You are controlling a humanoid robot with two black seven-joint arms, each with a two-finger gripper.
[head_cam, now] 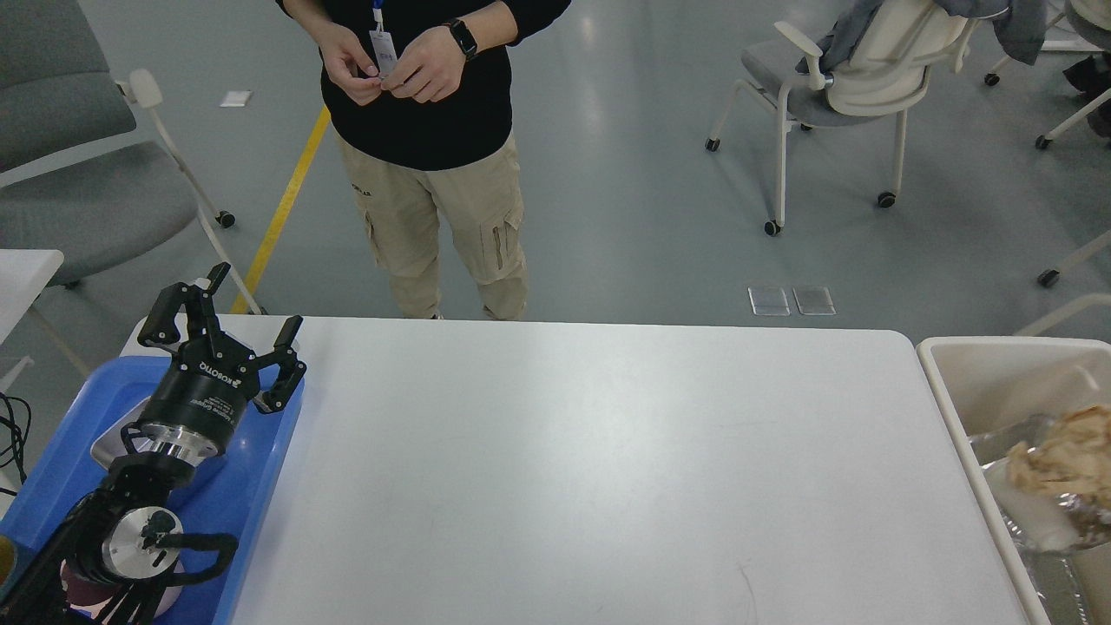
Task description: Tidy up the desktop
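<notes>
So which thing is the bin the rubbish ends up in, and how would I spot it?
Start at the big white desktop that fills the middle of the view and follow it to its right end. Butted against that end is the cream plastic bin, holding crumpled foil and brownish scraps. Unlike the shallow blue tray at the opposite end, it is pale, deep and rubbish-filled.

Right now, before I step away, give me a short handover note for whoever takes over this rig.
Left gripper: open, holding nothing, above the far end of the blue tray at the desktop's left edge.
Right gripper: not in view.
Desktop: nothing lies on its white top apart from the tray.
Cream bin at the right edge holds a foil container with crumpled brownish paper.
Done: desktop looks tidy.
Left: probably only a check of the tray and parking the arms.
</notes>
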